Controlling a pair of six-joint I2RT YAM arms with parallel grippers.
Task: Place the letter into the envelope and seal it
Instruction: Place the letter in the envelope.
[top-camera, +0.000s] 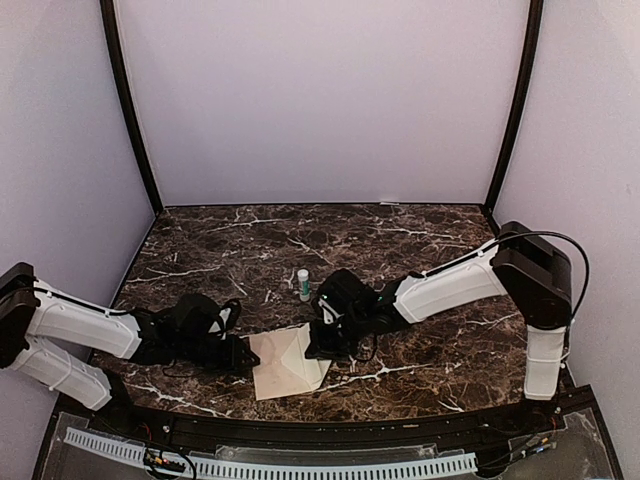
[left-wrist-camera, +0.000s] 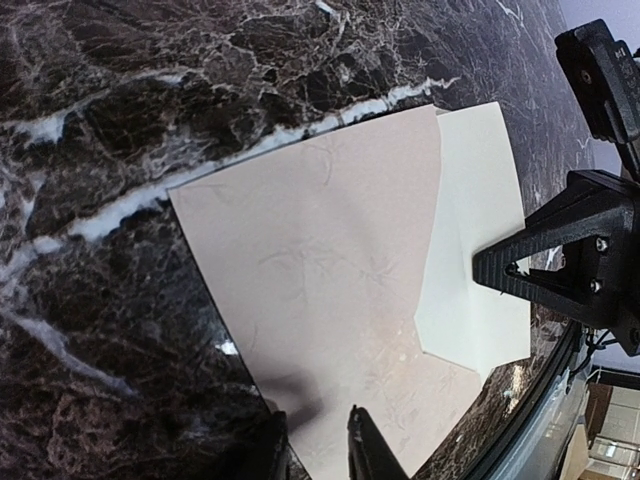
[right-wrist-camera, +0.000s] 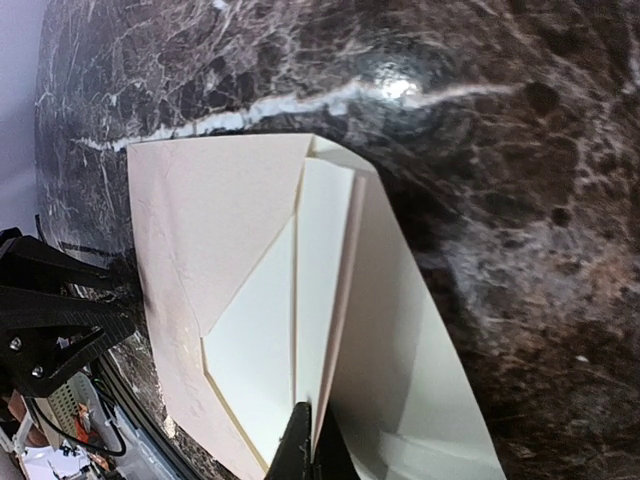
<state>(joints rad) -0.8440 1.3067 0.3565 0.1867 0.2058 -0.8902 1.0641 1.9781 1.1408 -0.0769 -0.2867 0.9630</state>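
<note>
Tan envelope with cream letter partly inside, its edge in right gripper (right-wrist-camera: 310, 445).

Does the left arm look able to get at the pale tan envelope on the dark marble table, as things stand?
Probably yes. The left fingers stand on either side of one edge of the pale tan envelope, and nothing else lies between them.
</note>
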